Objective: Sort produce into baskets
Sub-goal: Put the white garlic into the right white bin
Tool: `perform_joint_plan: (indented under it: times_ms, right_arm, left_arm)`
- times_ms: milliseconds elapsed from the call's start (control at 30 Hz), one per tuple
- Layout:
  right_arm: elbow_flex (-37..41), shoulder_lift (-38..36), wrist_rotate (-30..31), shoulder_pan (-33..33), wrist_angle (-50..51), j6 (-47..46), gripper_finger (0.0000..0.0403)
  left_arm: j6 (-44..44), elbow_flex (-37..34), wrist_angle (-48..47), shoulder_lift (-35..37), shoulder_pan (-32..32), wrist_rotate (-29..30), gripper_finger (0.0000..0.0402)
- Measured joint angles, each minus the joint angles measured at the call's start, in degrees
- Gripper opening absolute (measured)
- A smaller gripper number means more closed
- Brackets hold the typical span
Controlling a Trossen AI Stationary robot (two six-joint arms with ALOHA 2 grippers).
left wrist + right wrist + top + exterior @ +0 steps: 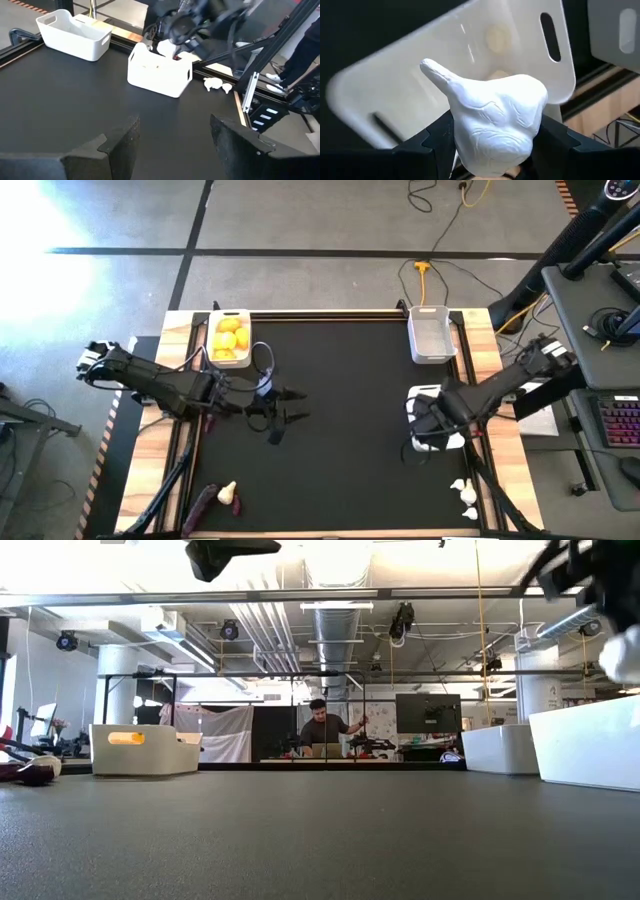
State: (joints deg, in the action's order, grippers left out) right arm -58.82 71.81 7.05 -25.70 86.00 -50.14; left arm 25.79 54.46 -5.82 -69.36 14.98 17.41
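Right gripper [490, 150]: clenched on one white garlic bulb [495, 125] — it hangs directly over the open near-right basket [412, 395], so I judge a drop is close.
Near-right basket: right under the right gripper; in the left wrist view something white and a dark red spot show over its rim, but what lies inside I cannot tell.
Left gripper [170, 145]: released, fingers apart and holding nothing; it hovers over the bare black mat [340, 370], on the left side.
Loose garlic by the right arm: three bulbs [466, 492] on the table's near edge, nearer the front than the right gripper — not yet sorted.
Loose produce by the left arm: one dark purple eggplant [201, 505] and one garlic bulb [229, 494] touching it, at the front-left corner, nearer the front than the left gripper.
Far-left basket [229, 314]: beyond the left gripper, filled with yellow lemons [229, 338] — about five, exact number unclear; this group looks done.
Far-right basket [431, 334]: beyond the right gripper, it looks empty.
Count: three baskets; five garlic bulbs in view, one of them held; one eggplant.
Progress: lemons sorted, garlic in work, eggplant untouched — roughly the middle of the task.
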Motion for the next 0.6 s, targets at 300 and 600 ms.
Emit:
perform_joint_plan:
  times_ms: [300, 600]
  right_arm:
    - [10.2, -0.59, -0.59, 6.83, -4.57, 11.04, 0.0196]
    - [12.19, 1.85, 3.18, 10.68, -9.9, 19.77, 0.0196]
  left_arm:
    - [1.18, 0.02, 0.28, -0.02, 0.02, 0.02, 0.0223]
    - [1.32, 0.02, 0.31, -0.02, 0.02, 0.02, 0.0223]
